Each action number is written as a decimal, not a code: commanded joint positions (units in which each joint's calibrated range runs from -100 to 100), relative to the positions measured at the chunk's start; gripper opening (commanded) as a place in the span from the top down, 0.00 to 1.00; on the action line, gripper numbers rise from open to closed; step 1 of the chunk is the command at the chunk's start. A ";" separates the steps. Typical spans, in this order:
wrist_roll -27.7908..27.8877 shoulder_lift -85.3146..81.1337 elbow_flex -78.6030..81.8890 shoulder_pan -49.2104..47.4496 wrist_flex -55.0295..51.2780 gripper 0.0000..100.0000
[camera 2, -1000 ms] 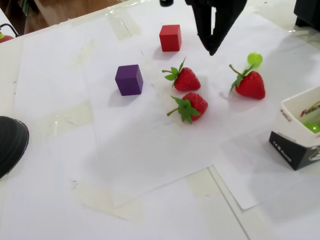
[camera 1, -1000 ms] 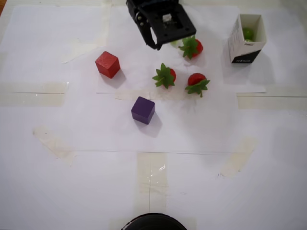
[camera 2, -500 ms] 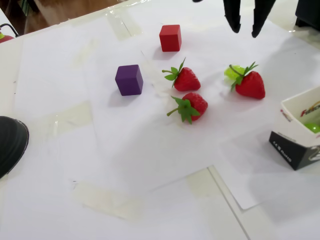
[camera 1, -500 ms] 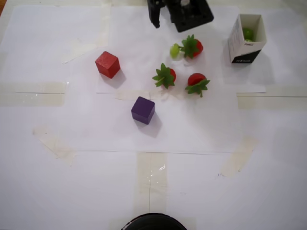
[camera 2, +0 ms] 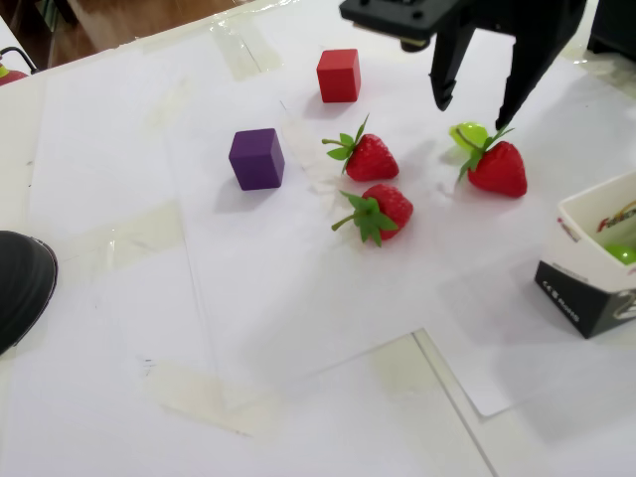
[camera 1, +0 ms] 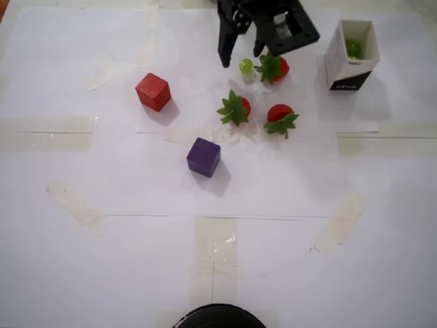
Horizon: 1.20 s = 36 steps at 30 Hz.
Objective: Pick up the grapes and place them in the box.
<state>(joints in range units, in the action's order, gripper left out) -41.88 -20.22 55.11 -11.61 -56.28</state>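
Observation:
One light-green grape (camera 1: 246, 65) (camera 2: 467, 134) lies on the white paper, touching the left side of a strawberry (camera 1: 273, 67) (camera 2: 494, 165). My black gripper (camera 1: 242, 59) (camera 2: 471, 111) hangs open just above it, one finger on each side of the grape. The white box (camera 1: 351, 53) (camera 2: 596, 260) with a black base stands at the right. Another grape (camera 1: 354, 47) (camera 2: 622, 253) lies inside it.
Two more strawberries (camera 1: 235, 108) (camera 1: 280, 118) lie in the middle. A red cube (camera 1: 153, 91) (camera 2: 338, 75) and a purple cube (camera 1: 203, 156) (camera 2: 257, 158) sit to the left. A dark round object (camera 2: 20, 283) is at the table's edge.
The gripper has opened and come down toward the grape from the top of the view. The grape shifted against the strawberry between the earliest frame and now.

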 commanded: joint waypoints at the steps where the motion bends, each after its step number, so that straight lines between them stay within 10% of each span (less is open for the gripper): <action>1: 0.10 -3.17 2.52 0.73 5.63 0.78; 36: -1.42 -3.00 6.80 0.29 11.51 0.90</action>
<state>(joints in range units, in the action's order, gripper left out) -42.71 -20.85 61.81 -11.16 -46.25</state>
